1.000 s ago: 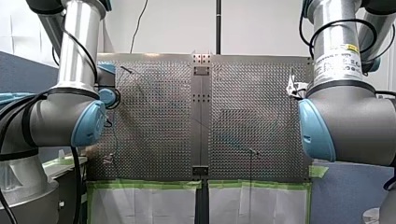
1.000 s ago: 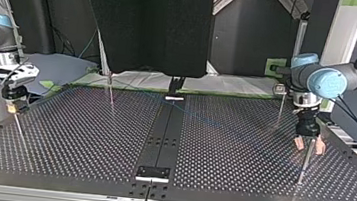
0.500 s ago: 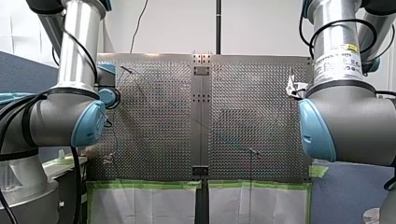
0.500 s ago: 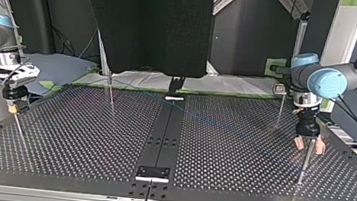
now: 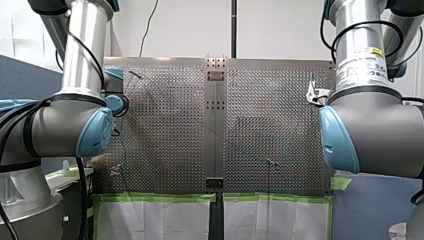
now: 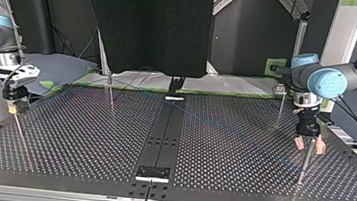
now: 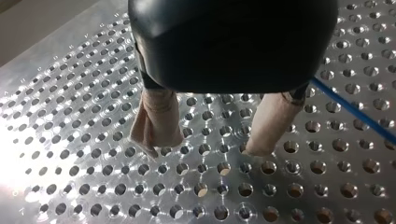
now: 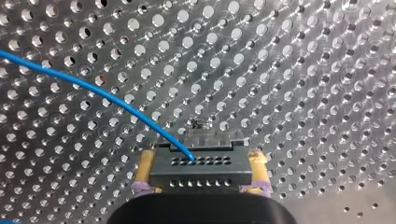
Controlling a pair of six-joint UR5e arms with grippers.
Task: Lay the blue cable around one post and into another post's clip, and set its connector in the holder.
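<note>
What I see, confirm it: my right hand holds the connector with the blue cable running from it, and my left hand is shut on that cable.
Wrong about my left hand: the left wrist view shows it open and empty, the blue cable passing beside it. My right hand does hold the connector with the cable running from it.

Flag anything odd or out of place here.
Nothing stands out. The right gripper holds the connector squarely between its yellow pads, the blue cable curves off it unkinked, and the left gripper hangs open above the table, the cable passing beside it.
</note>
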